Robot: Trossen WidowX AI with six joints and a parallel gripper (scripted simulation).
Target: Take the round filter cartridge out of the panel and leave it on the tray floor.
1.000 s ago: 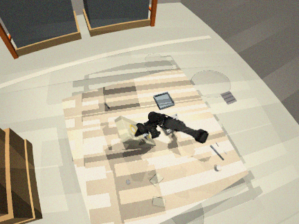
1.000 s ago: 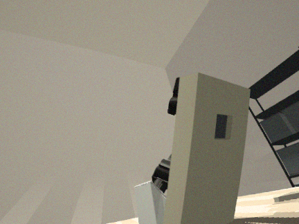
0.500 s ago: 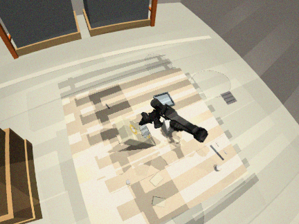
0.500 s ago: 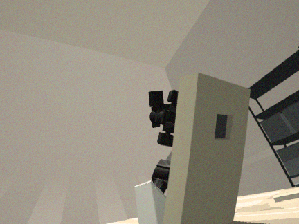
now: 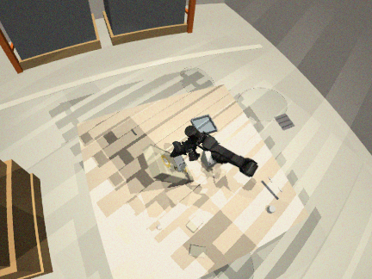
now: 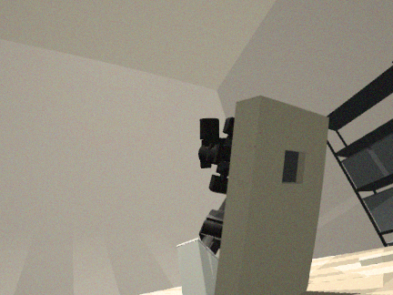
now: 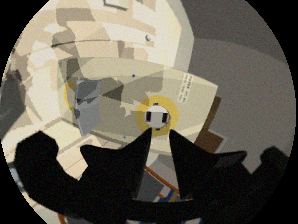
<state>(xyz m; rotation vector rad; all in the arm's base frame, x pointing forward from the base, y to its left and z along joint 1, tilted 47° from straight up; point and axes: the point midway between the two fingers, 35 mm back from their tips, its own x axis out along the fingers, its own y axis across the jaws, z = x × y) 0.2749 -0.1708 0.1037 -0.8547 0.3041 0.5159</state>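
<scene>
The beige service panel (image 5: 156, 167) (image 6: 277, 228) (image 7: 192, 120) stands upright. The round, pale filter cartridge (image 7: 157, 115) sits in it inside a yellow ring, two dark slots side by side on its face. My gripper (image 7: 160, 131) (image 5: 173, 154) is slightly open and empty. Its fingertips point at the panel and show just below the cartridge in the wrist view, apart from each other. The distance to the face is unclear, and no finger is seen in a slot. A grey-blue box-like piece (image 7: 90, 112) (image 5: 180, 163), perhaps the tray, is at the panel's front; its floor is unclear.
A pale grey box (image 5: 209, 158) is by the arm's base. A dark-rimmed blue-grey rectangle (image 5: 203, 124) lies behind the arm. A dark bar (image 5: 269, 189) and a small cylinder (image 5: 270, 209) lie to the right. The panel's back has a square opening (image 6: 291, 167).
</scene>
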